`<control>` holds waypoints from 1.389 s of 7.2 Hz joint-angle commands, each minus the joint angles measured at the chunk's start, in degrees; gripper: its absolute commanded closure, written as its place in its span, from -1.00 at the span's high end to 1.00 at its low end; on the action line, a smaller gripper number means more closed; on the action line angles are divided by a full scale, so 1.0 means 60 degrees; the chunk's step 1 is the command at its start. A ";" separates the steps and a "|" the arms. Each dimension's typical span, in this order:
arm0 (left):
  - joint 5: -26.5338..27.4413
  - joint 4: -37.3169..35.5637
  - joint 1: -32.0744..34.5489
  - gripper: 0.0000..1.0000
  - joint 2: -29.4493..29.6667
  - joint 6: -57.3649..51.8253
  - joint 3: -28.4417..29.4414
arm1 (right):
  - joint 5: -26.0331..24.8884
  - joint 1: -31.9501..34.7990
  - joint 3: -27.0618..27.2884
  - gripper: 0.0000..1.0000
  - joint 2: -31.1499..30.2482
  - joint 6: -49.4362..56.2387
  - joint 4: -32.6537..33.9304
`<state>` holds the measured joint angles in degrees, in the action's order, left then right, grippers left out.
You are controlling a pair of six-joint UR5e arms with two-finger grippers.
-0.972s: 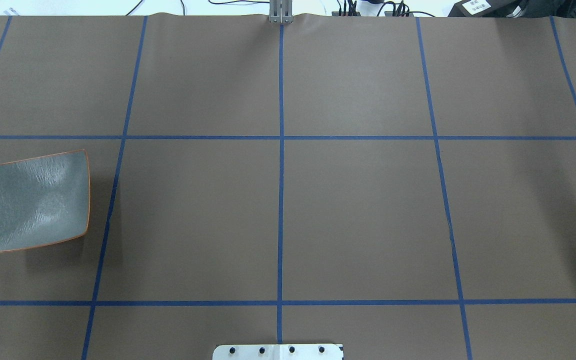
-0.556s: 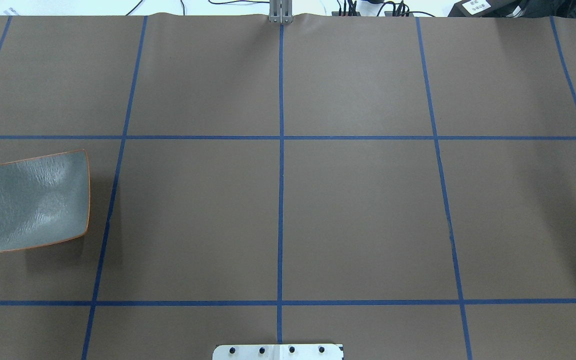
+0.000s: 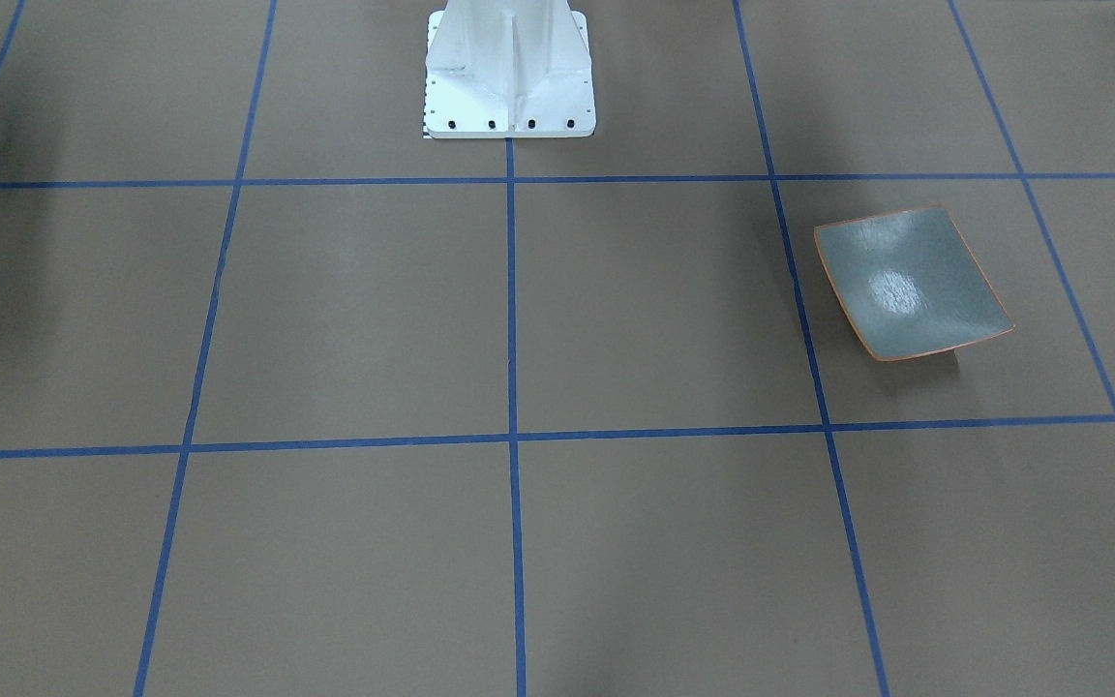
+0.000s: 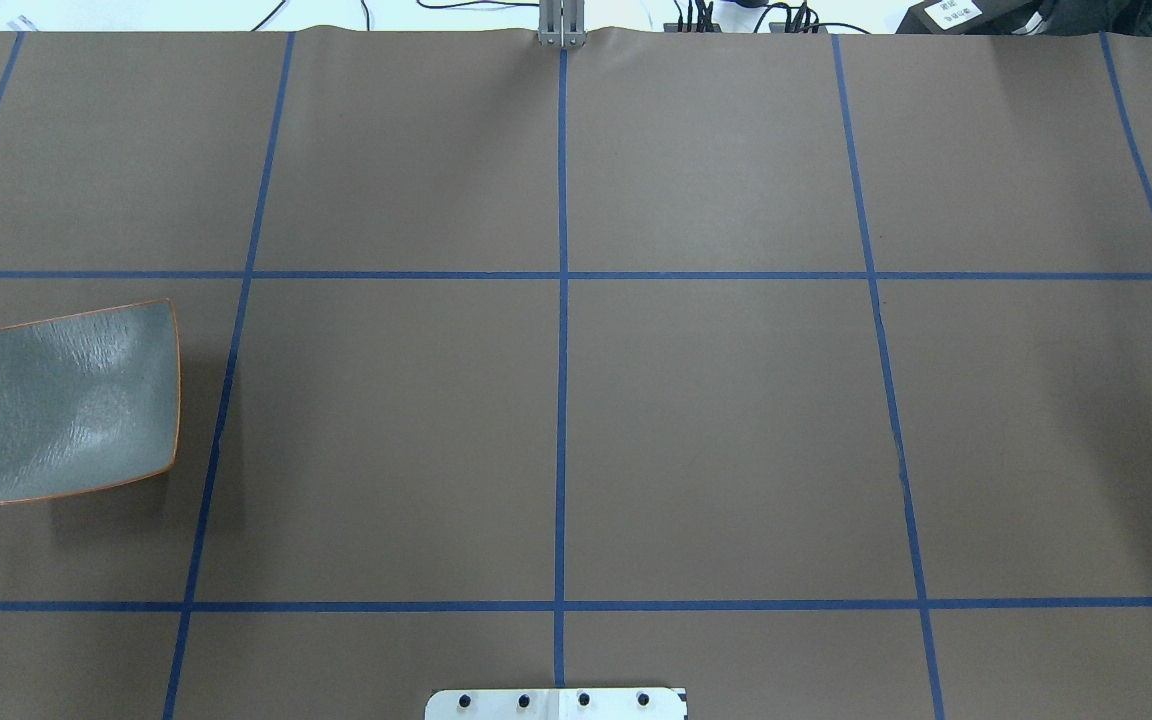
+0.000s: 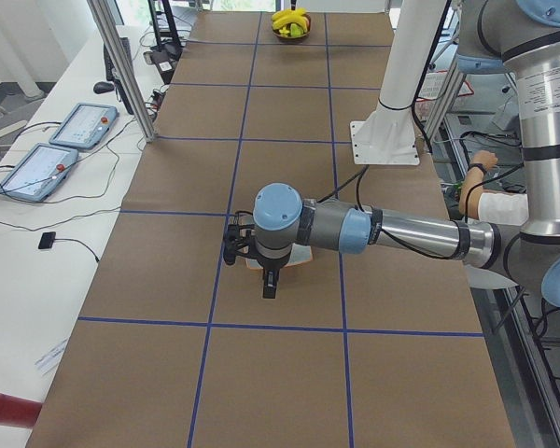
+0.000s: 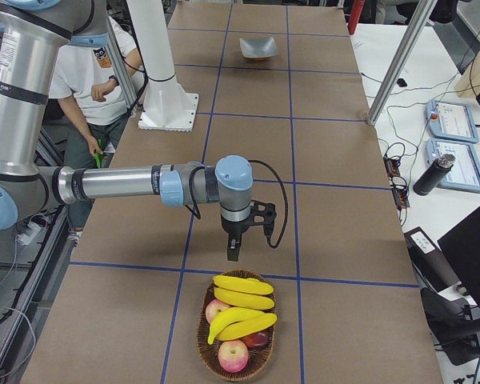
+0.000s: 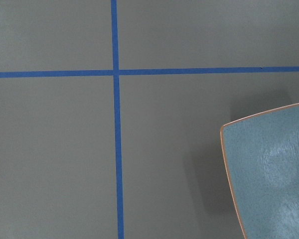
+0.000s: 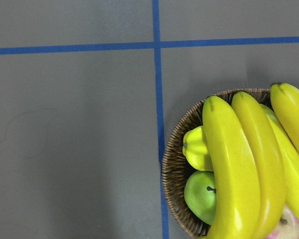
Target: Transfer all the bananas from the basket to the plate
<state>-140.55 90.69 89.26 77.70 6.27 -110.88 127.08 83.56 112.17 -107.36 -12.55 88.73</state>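
Bananas (image 6: 242,301), four bright yellow glossy curved ones, lie piled across the top of an oval brown woven wicker basket (image 6: 202,339) at the table end on the robot's right. Right wrist view: bananas (image 8: 231,164) side by side over the basket rim (image 8: 173,172), with a green apple (image 8: 200,195) and a small yellow-green fruit (image 8: 198,149) under them. Red-yellow apples (image 6: 233,354) also sit in the basket. Squarish grey-green speckled plate with thin orange-brown rim (image 4: 81,400) sits far away at the opposite table end, on the robot's left, inside one tape square (image 3: 911,281); its corner shows in the left wrist view (image 7: 269,174). Left gripper (image 5: 271,289) points down and hangs beyond the plate, nearer the table end on the robot's left, hiding most of it in the left side view. Right gripper (image 6: 234,254) points down, hanging just beside the basket's near rim, above the blue tape line. Both grippers show only in the side views, with the jaws apart. Brown table mat with blue tape grid (image 4: 736,420) covers the table. White pedestal base (image 3: 509,77) stands at mid table edge. Person in white shirt (image 6: 104,68) sits behind the robot. Two tablet-like pendants (image 5: 51,154) lie on the white side bench.
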 commanded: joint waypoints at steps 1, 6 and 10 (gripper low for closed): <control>-0.0027 0.0002 0.0005 1.00 0.0000 0.0257 -0.0066 | -0.0580 -0.0898 0.0084 0.85 -0.0211 -0.0773 -0.0009; -0.0510 0.0002 0.0035 1.00 -0.0015 0.0273 -0.0066 | -0.1698 -0.1124 -0.0397 0.90 -0.1281 -0.0983 -0.1736; -0.0525 -0.0012 0.0079 1.00 -0.0453 0.0273 -0.0549 | -0.1332 -0.1255 -0.1526 0.90 -0.1324 -0.2801 -0.4431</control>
<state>-143.70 90.63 89.70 75.61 7.91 -113.65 118.53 76.32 104.18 -114.95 -26.69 65.64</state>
